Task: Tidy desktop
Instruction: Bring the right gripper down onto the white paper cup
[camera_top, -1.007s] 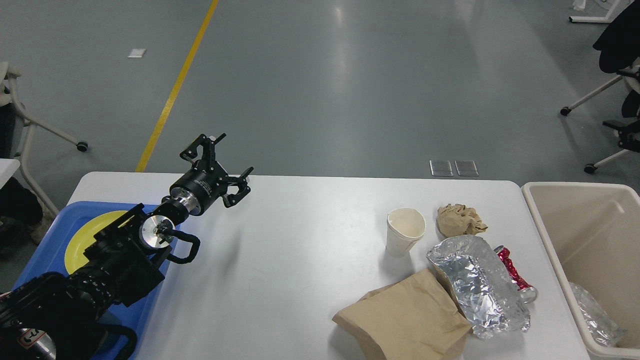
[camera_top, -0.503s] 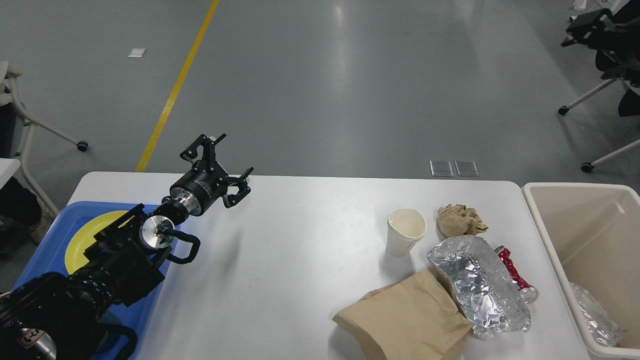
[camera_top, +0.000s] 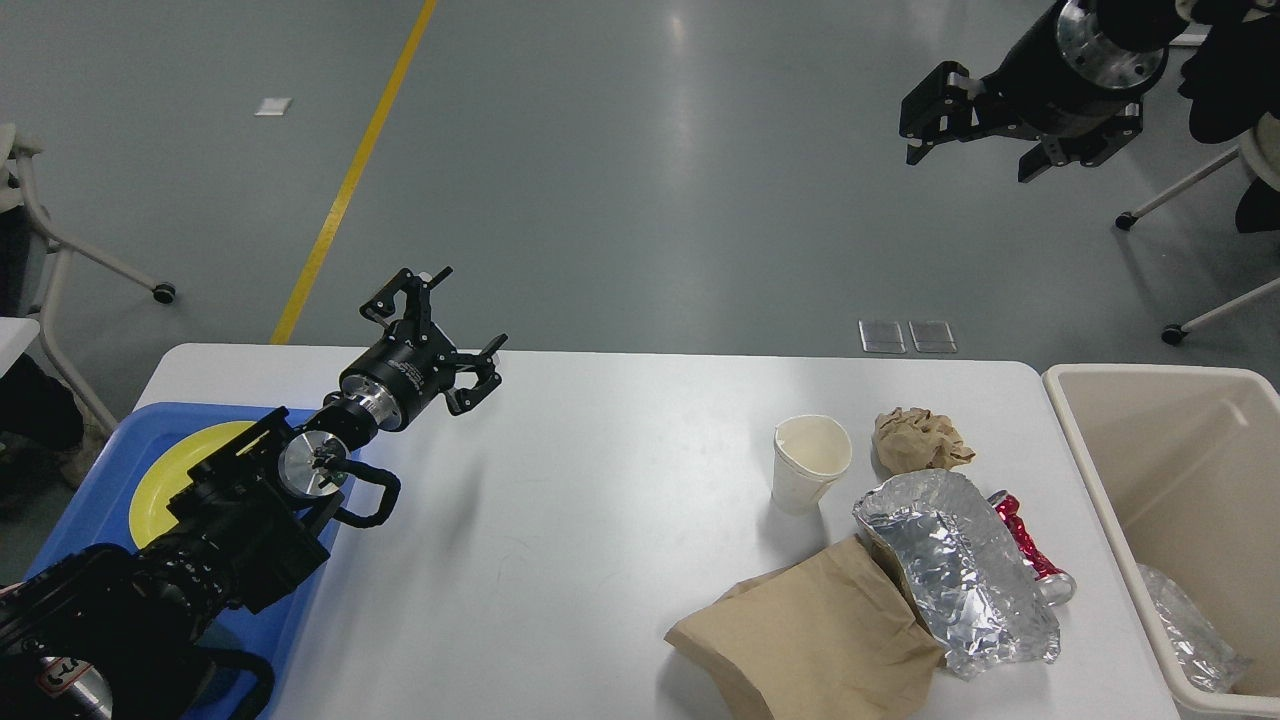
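Right tool (camera_top: 968, 135) hangs in the upper right of the frame, high over the floor beyond the desk's far edge, fingers spread, holding nothing. The litter lies down-frame from it, at the lower right of the desk (camera_top: 600, 480): white paper cup (camera_top: 808, 462) upright, crumpled brown paper (camera_top: 918, 440) just beside it, foil wrap (camera_top: 955, 570) overlapping a brown paper bag (camera_top: 815, 635), crushed red can (camera_top: 1032, 548) against the foil's right edge. Beige bin (camera_top: 1105, 470) stands just off the desk's right end. Left tool (camera_top: 445, 320) sits mid-left, also spread and empty (blue tray (camera_top: 110, 480) with yellow plate (camera_top: 185, 460) under its arm), well apart from the litter. Right arm likely better placed.
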